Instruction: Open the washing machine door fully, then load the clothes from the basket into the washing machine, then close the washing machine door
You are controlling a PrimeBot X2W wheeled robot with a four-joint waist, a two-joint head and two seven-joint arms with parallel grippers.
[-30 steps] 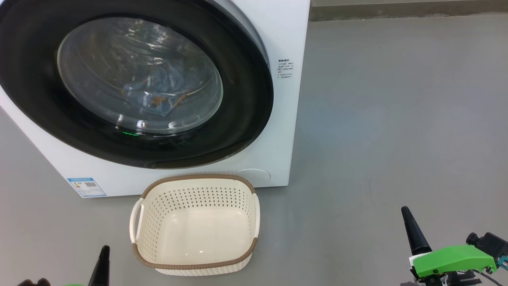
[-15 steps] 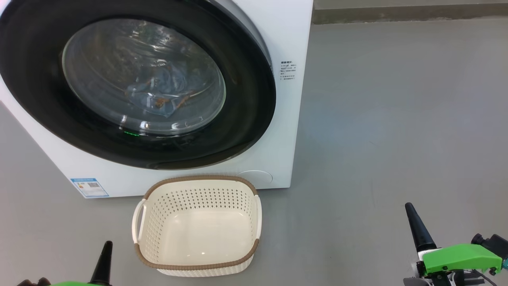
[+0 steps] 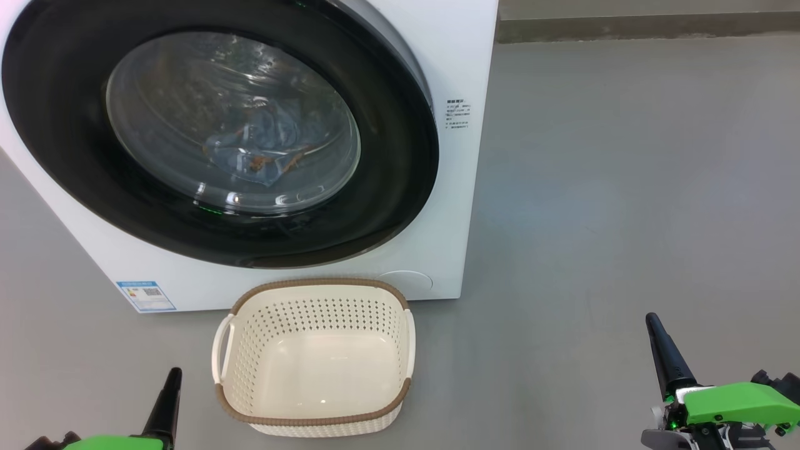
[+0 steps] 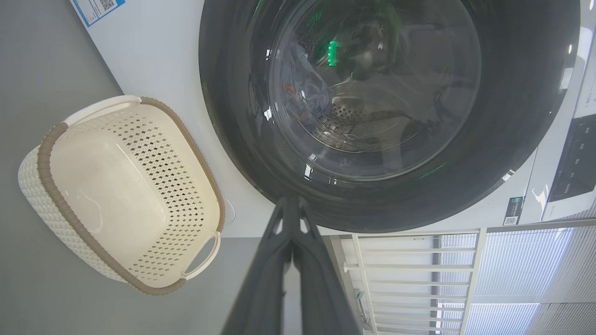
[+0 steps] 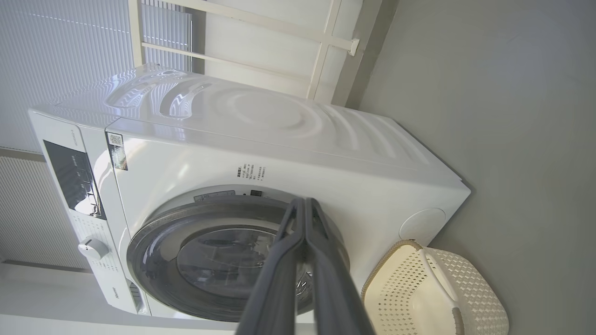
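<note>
Since the large round glossy black washing machine door (image 3: 387, 156) with its bulging clear glass window lies flush against the front of the big white front-loading washing machine (image 3: 462, 56), the last step of the task is judged to be done, although whether the latch has caught cannot be told from these views. The light blue clothes (image 3: 262, 147) printed with orange-brown figures are seen through the glass, heaped low inside the steel drum of the washing machine. The small cream-white perforated plastic basket (image 3: 319, 282) with the brown woven-look rim is set on the grey floor (image 3: 625, 187) just in front of the washing machine, below the door, and nothing is seen in it; its bare bottom is shown in the head view and in the left wrist view alike. Opening, loading and closing are therefore all judged complete, and little if anything is left to be done.

The left gripper (image 3: 176, 374) is held low in front of the washing machine, on the side of the small blue label sticker (image 3: 145, 295), with its two long dark fingers pressed together on nothing. The right gripper (image 3: 652, 319) is held well out from the washing machine's other front corner, likewise pinched closed and empty. No contact with the door, the basket or the washing machine is made by either.
</note>
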